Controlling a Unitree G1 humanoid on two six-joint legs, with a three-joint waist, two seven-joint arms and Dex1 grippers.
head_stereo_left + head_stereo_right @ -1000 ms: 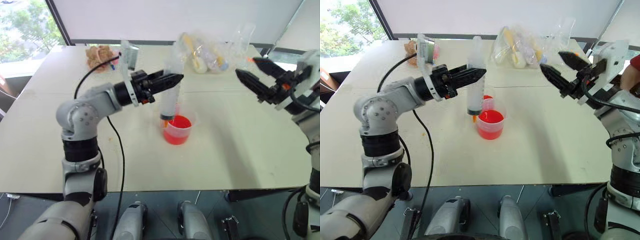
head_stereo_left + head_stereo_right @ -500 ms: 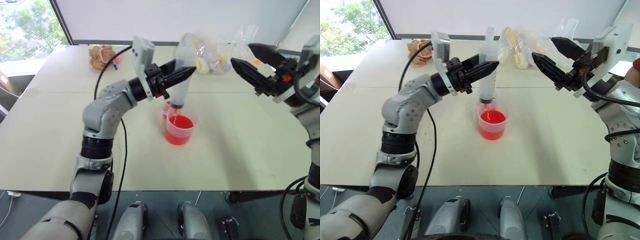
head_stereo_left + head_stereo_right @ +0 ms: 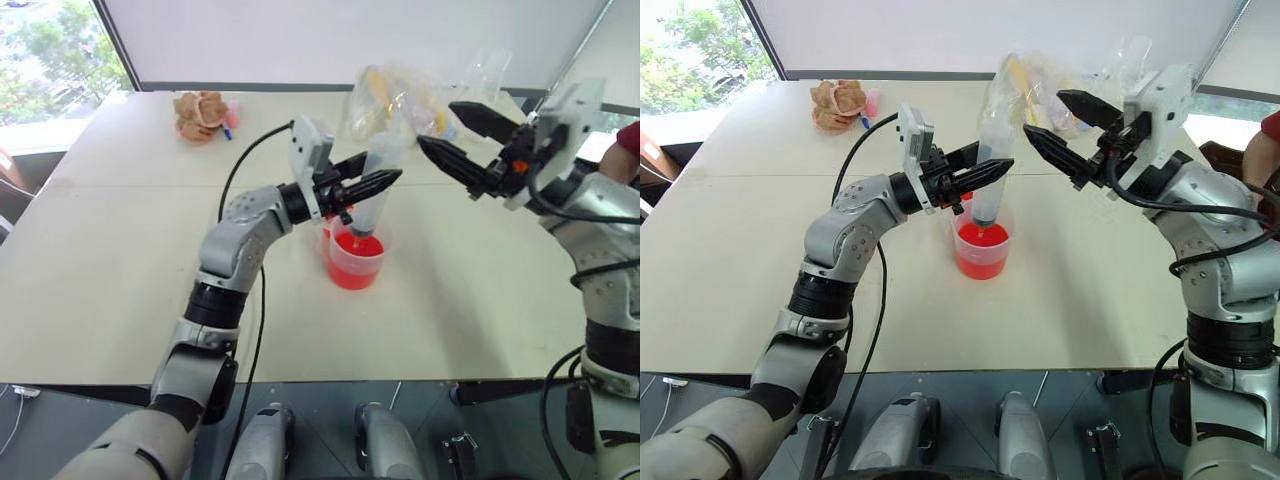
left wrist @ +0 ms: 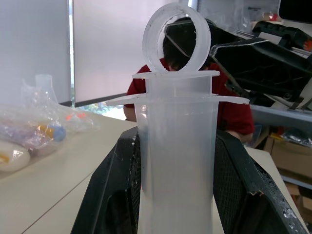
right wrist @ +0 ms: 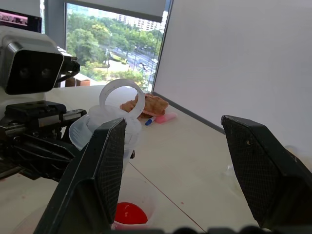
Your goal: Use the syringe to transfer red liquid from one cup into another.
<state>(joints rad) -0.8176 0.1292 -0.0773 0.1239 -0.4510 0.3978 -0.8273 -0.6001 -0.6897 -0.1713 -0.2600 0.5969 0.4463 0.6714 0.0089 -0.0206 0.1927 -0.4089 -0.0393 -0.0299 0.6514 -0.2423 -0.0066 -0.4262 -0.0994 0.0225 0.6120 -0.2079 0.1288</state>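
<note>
Change: over the last second the left tool has carried the syringe from beside the cup to right over it and lowered it, while the right tool has swung in from the side toward the syringe's top.
Left tool: clamped shut on the syringe barrel just under the flange, holding it near upright so the tip points down into the cup.
Syringe: its tip sits in the cup of red liquid, apparently placed to draw; the plunger ring looks pushed fully in.
Right tool: jaws spread wide, gripping nothing, just beside the plunger ring, probably so it can pull the ring up.
Cup: mid-desk; a second cup stands half hidden close behind it.
Clutter: plastic bags at the far edge.
</note>
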